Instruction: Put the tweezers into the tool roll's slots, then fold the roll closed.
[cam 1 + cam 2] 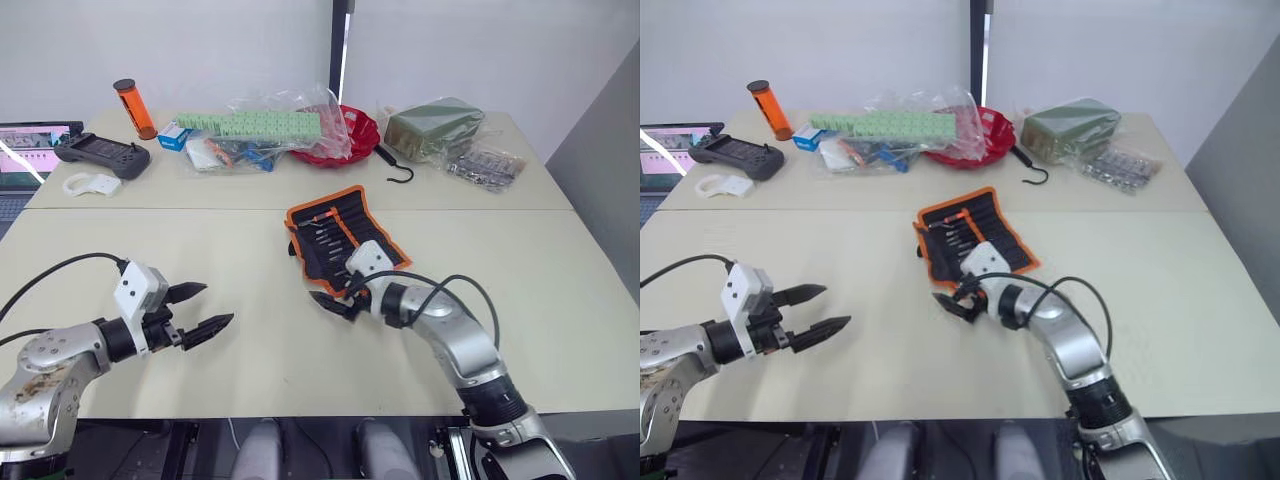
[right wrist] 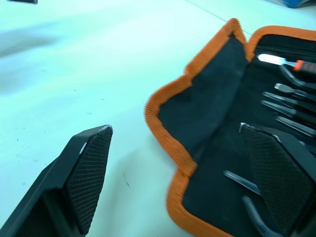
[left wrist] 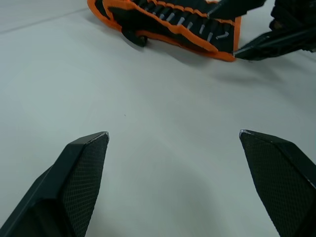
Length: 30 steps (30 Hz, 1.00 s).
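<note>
My right gripper (image 1: 335, 300) is spread wide at the near edge of the tool roll (image 1: 343, 240), which lies open mid-table with the tweezers (image 2: 291, 106) in its slots. The fabric looks soft and floppy; I'd pinch the orange hem. My left gripper (image 1: 200, 310) hangs spread, well apart.

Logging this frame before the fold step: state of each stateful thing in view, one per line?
Black fabric tool roll with orange trim: unrolled, open on the table, not folded.
Slim black metal tweezers: lying on the roll's inner face; whether seated in slots cannot be told.
Left pincer: open, empty, above bare table.
Right pincer: open, empty, straddling the roll's near edge.
Orange cylinder with black cap: upright, capped.
Laptop: screen lit.
</note>
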### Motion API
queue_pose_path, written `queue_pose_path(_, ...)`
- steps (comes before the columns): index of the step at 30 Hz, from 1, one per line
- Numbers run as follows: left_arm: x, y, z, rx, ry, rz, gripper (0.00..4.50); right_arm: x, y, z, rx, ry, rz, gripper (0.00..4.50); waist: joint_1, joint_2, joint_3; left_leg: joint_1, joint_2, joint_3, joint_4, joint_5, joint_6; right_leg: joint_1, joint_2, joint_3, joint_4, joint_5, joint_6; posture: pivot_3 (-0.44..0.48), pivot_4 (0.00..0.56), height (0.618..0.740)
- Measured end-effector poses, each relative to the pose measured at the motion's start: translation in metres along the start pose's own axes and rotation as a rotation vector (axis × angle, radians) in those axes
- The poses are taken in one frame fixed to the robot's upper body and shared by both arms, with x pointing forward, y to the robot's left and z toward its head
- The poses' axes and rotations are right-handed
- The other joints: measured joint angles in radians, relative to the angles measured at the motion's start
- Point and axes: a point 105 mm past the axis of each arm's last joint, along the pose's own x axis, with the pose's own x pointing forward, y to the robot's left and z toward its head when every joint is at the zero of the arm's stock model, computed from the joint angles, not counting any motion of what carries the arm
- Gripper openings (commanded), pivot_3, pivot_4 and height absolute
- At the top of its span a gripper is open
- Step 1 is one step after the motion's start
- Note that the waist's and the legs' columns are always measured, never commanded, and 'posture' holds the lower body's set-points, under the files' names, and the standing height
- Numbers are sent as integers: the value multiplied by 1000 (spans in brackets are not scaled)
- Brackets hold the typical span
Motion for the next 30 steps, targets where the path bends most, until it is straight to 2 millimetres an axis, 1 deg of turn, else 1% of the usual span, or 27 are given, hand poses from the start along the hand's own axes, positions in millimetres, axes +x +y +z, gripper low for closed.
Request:
queue_pose_path(5, 1, 2, 4, 41, 3, -4, 4500, 19, -6, 2, -64, 23, -56, 4451, -2, 0, 0, 0, 0, 0, 0, 0, 0, 0, 0, 0, 0, 0, 0, 0, 150, 740)
queue_pose_path(10, 2, 9, 8, 68, 7, 4, 4500, 31, -10, 4, -91, 32, -89, 4451, -4, 0, 0, 0, 0, 0, -1, 0, 0, -1, 0, 0, 0, 0, -1, 0, 150, 740)
queue_pose_path(14, 6, 10, 5, 76, 27, -12, 4500, 37, -10, 6, -79, 24, -110, 3374, -4, 0, 0, 0, 0, 0, -1, 0, 0, -1, 0, 0, 0, 0, -1, 0, 150, 740)
queue_pose_path(16, 8, 12, 5, 89, 38, -16, 4500, 38, -9, 7, -71, 17, -116, 2659, -5, 0, 0, 0, 0, 0, -1, 0, 0, -1, 0, 0, 1, 0, -1, 0, 150, 740)
queue_pose_path(21, 9, 23, 9, 132, 33, 6, 4500, 37, -11, 5, -68, 24, -118, 934, -4, 0, 0, 0, 0, 0, -1, 0, 0, -1, 0, 0, 1, 0, -1, 0, 150, 740)
queue_pose_path(22, 10, 25, 10, 138, 30, 6, 4500, 38, -11, 4, -67, 29, -116, 505, -4, 0, 0, 0, 0, 0, -1, 0, 0, -1, 0, -1, 1, 0, -1, 0, 150, 740)
queue_pose_path(24, 14, 29, 12, 169, 37, 10, 4500, 40, -11, 3, -81, 34, -83, 17, -4, 0, 0, 1, 0, 0, -1, 0, 0, -1, 0, -1, 1, 0, -1, 0, 150, 740)
queue_pose_path(28, 19, 41, 11, 262, 77, 7, 4500, 46, -7, 17, -158, -10, 13, 17, -8, 0, 0, 2, 0, 0, -2, 0, 0, -2, 1, -1, 4, 0, -1, 0, 150, 740)
queue_pose_path(30, 22, 45, 10, 333, 100, -18, 4500, 44, 5, 15, -199, -14, 106, 17, -8, 0, 0, 2, 0, 0, -3, 0, 0, -3, 1, -1, 5, 0, -1, 0, 150, 740)
